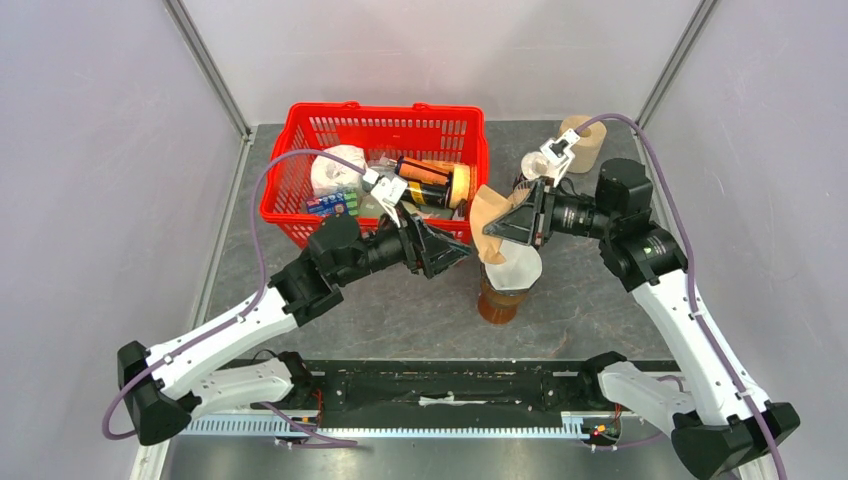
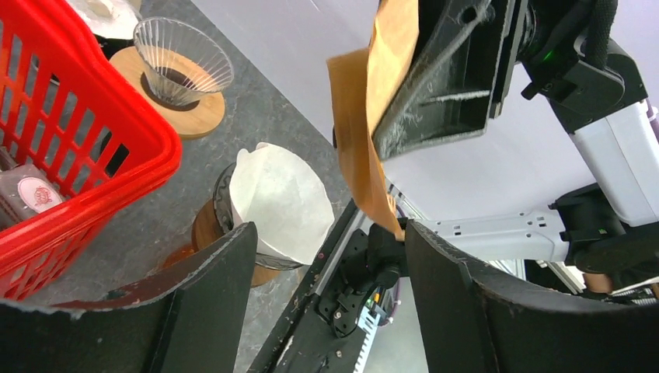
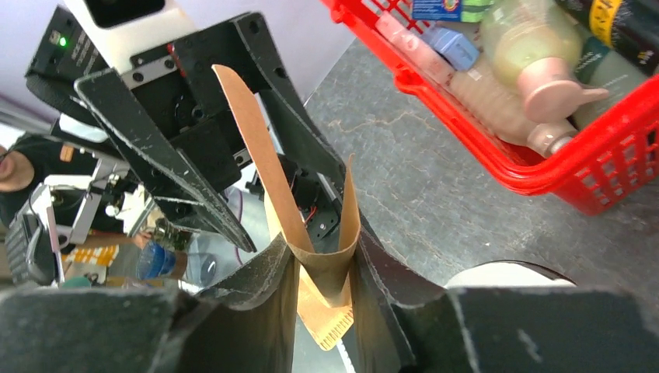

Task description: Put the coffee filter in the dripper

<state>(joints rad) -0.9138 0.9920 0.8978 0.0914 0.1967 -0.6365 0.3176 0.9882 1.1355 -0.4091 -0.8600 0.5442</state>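
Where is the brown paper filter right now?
Top view, right of centre: the brown filter is pinched in the right pincer, raised near the white-lined dripper, with the open left pincer beside it.

Left end effector (image 1: 458, 250) jaws apart, right end effector (image 1: 495, 226) clamped narrow, tips nearly meeting

The brown filter (image 3: 268, 163) is thin matt paper with a crimped seam at its edge. The white filter (image 2: 280, 206) is paper too, slightly crinkled. The basket (image 2: 159, 148) is glossy red plastic. The dripper (image 2: 183, 66) is clear ribbed glass on a smooth wooden ring. The left fingers (image 2: 210, 295) are matt black and scuffed. The surface (image 3: 435, 179) looks like dull grey stone.
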